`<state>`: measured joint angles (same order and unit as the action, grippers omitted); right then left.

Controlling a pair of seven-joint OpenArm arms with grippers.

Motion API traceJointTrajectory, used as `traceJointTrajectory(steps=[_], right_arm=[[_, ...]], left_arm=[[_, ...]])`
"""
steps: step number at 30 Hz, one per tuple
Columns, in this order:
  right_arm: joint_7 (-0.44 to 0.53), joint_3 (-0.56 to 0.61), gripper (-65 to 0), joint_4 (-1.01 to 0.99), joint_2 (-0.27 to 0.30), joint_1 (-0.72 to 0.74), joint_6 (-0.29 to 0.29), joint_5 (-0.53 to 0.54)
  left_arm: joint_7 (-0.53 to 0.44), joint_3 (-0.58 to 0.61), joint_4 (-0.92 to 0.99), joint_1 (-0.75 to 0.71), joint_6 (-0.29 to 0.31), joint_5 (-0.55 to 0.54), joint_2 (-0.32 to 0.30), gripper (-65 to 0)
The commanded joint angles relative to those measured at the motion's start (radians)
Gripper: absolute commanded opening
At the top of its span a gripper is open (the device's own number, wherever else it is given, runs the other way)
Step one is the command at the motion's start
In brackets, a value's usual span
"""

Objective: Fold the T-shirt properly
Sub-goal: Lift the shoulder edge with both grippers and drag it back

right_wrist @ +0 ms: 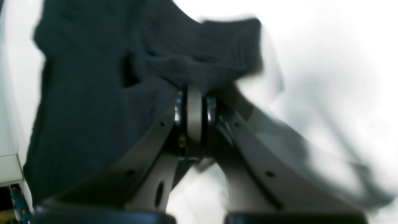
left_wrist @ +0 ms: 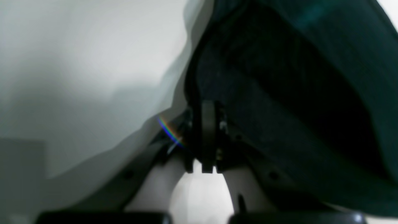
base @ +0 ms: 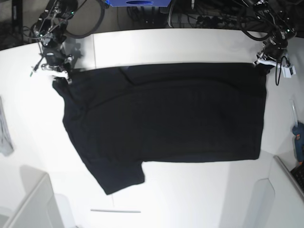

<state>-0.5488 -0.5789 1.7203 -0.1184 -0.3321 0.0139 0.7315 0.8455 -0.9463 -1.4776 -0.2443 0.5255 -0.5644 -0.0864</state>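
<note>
The T-shirt (base: 166, 118) lies spread, plain black side up, across the middle of the white table (base: 190, 45) in the base view, one sleeve trailing toward the lower left of the frame. The right gripper (base: 61, 77), at the upper left of that frame, is clamped on the shirt's corner there, and the left gripper (base: 261, 61), at the upper right, pinches the opposite top corner; both wrist views show the jaws closed tight with dark cloth caught between them. The chief risk is that each pinch holds only a thin edge of fabric: if the arms lift or pull apart unevenly, a corner could slip free, or the cloth could drag and bunch, leaving a crooked fold. The hanging sleeve may also tuck under. Counted: one T-shirt, two grippers, one table.
</note>
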Motion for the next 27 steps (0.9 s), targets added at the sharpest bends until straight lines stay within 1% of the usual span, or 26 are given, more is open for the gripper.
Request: traceJointTrajectory(steps=[1,4,7,12,13,16,19,21,24,27], right_arm=[[-0.004,-0.003,-65.0,0.030,0.006,0.008,-0.009,0.007],[-0.057,-0.005,-65.0,0.059,0.007,0.031,-0.065,0.009],[-0.087,-0.005,-65.0,0.090,0.007,0.058,-0.090,0.009],[-0.165,-0.005,-65.0,0.146,0.007,0.095,-0.094,0.009],[-0.173,-0.005,-65.0,0.157,0.006,0.098,-0.108,0.009],[-0.198,-0.005,-65.0,0.180,0.006,0.118,-0.177,0.009],[-0.236,-0.005,-65.0,0.182,0.006,0.146,-0.214,0.009],[-0.261,-0.005,-65.0,0.182,0.006,0.163,-0.245,0.009],[-0.279,-0.005,-65.0,0.182,0.006,0.179,-0.274,0.009],[-0.277,-0.005,-65.0,0.182,0.006,0.182,-0.291,0.009]], left_arm=[[0.001,-0.004,-0.041,-0.005,-0.002,0.002,-0.011,-65.0],[0.097,-0.012,-0.111,0.007,-0.002,0.002,-0.011,-65.0],[0.146,-0.013,-0.194,0.032,-0.002,0.002,-0.009,-65.0],[0.146,-0.013,-0.275,0.033,-0.002,-0.001,-0.006,-65.0],[0.146,-0.013,-0.283,0.033,-0.002,-0.001,-0.006,-65.0],[0.146,-0.021,-0.292,0.032,-0.002,-0.003,-0.008,-65.0],[0.148,-0.061,-0.292,0.044,-0.002,-0.004,-0.006,-65.0],[0.148,-0.066,-0.292,0.044,-0.002,-0.004,-0.008,-65.0],[0.148,-0.069,-0.292,0.044,-0.002,-0.004,-0.008,-65.0],[0.148,-0.070,-0.292,0.044,-0.002,-0.004,-0.008,-65.0]])
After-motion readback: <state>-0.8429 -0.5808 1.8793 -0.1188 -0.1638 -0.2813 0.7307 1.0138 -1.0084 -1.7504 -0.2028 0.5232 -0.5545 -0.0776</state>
